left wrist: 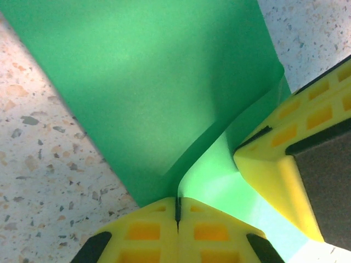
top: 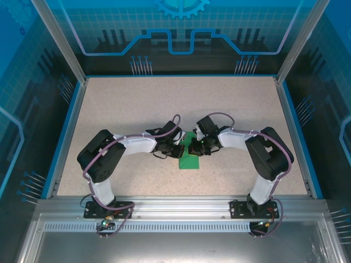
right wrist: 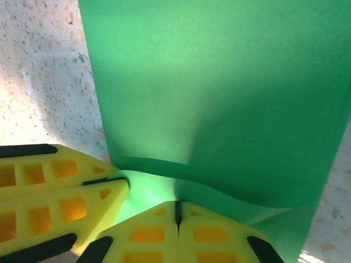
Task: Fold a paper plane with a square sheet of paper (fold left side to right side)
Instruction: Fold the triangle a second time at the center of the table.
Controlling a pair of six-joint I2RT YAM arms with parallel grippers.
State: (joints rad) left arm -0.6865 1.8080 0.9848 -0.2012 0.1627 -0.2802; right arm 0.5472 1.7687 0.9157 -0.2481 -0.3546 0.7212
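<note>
The square sheet of paper [top: 190, 160] lies near the middle of the speckled counter [top: 137, 104], between the two arms, with one layer lifted and curling over the rest. The left end effector [left wrist: 177, 211] has its yellow fingers pressed fully together, and the raised green edge runs into the seam between them. The right end effector [right wrist: 177, 213] is closed the same way on a curled edge of the sheet. The two end effectors sit just beside each other over the paper.
</note>
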